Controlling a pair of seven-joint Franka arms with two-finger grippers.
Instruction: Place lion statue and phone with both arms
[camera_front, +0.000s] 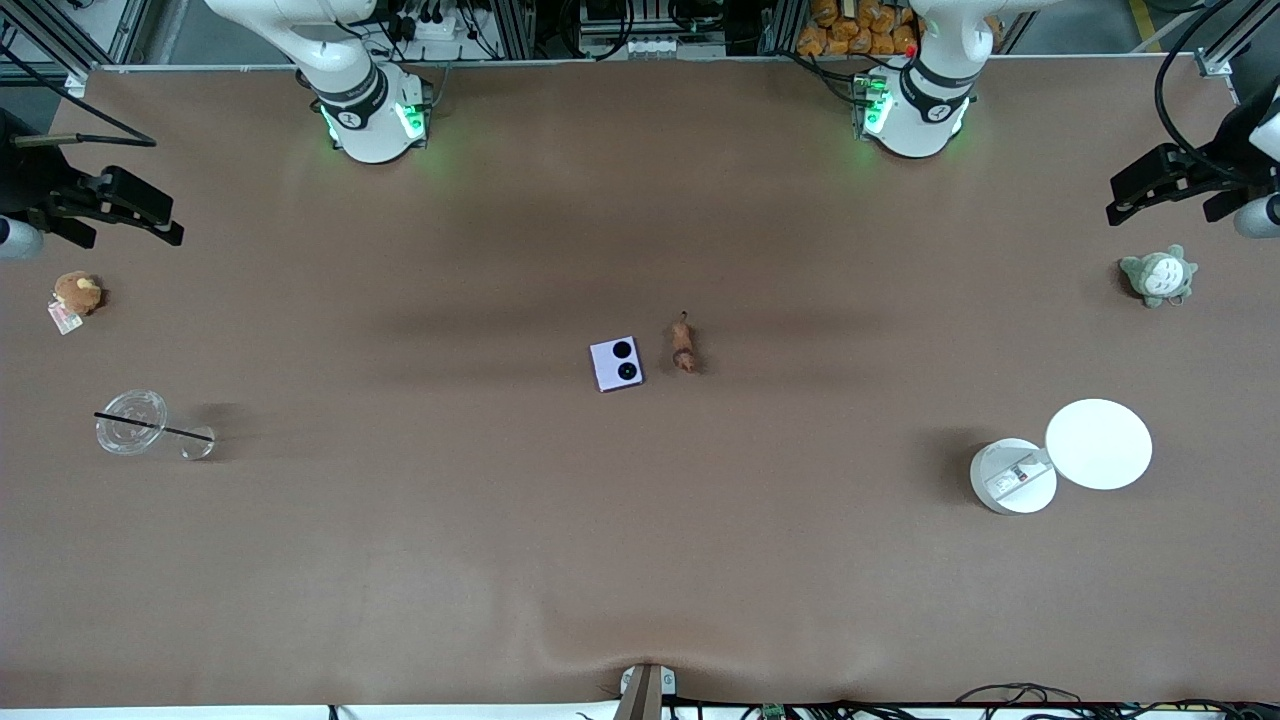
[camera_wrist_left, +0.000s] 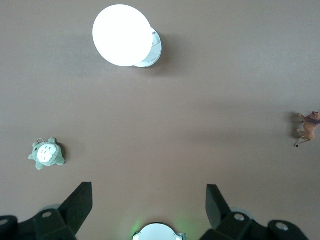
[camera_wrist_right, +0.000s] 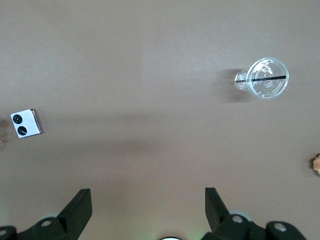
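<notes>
Your phone (camera_front: 616, 364) and lion statue (camera_front: 684, 345) sat side by side at frame centre on the worktop; left gripper (camera_front: 1165, 185) upper right, right gripper (camera_front: 100, 205) upper left, both with jaws wide open and empty, about equally far off.

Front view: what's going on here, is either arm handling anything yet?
Not at this moment. The phone and the lion statue lie beside each other mid-table, apart, with nothing gripping them. The left tool hangs open at the left arm's end of the table, over the spot near the grey-and-white plush. The right tool hangs open at the right arm's end, near the tan plush. Both are empty.
</notes>
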